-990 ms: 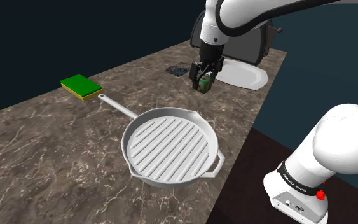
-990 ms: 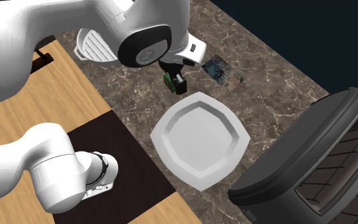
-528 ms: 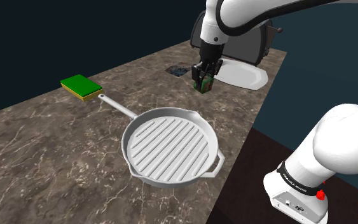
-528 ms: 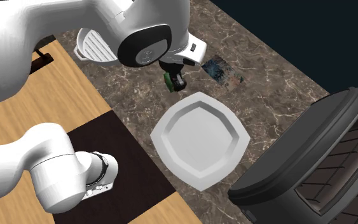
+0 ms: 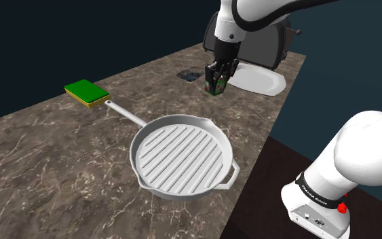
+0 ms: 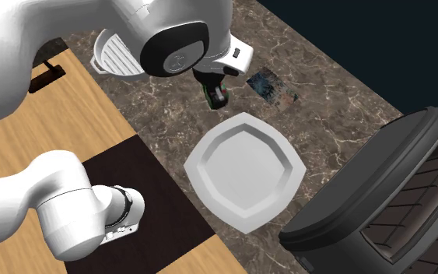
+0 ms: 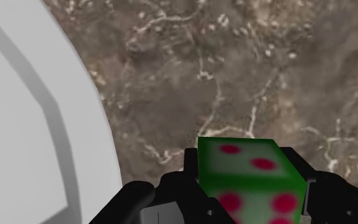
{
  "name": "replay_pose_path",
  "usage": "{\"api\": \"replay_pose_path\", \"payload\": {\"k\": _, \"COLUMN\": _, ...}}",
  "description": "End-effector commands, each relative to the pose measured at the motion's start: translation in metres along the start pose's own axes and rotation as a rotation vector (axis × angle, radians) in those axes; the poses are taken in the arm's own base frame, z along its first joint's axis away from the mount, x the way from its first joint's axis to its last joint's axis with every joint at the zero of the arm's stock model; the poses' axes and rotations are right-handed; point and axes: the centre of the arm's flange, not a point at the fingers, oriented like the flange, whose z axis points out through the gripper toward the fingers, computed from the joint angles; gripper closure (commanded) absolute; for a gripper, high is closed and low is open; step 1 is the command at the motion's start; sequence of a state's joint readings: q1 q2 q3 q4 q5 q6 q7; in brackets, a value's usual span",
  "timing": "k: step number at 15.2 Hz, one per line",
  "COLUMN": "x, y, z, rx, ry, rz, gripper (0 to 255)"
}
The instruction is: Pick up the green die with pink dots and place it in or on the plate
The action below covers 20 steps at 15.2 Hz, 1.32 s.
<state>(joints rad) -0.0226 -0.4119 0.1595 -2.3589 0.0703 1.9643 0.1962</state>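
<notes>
Die [image 7: 247, 181] is pinched between the gripper [image 5: 216, 81] fingers, over the counter [image 5: 60, 142] and just beside the plate [image 6: 240, 123], not over it. Pan [image 5: 182, 159] and sponge [image 5: 86, 92] sit well apart from it on the counter.

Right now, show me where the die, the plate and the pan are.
die [image 7: 244, 160]: wrist view, on a green face with pink dots.
plate [image 6: 244, 173]: second exterior view, on its bare middle.
pan [image 5: 182, 159]: shoulder view, on its ridged base.
</notes>
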Motion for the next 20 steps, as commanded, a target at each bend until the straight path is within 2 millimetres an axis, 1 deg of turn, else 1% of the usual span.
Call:
{"api": "replay_pose_path", "payload": {"k": 1, "x": 0.001, "y": 0.000, "z": -0.011, "rx": 0.000, "ry": -0.001, "rz": 0.000, "gripper": 255}}
{"api": "replay_pose_path", "payload": {"k": 15, "x": 0.002, "y": 0.000, "z": -0.084, "rx": 0.000, "ry": -0.001, "rz": 0.000, "gripper": 255}}
{"api": "replay_pose_path", "payload": {"k": 20, "x": -0.001, "y": 0.066, "z": -0.084, "rx": 0.000, "ry": -0.001, "rz": 0.000, "gripper": 255}}
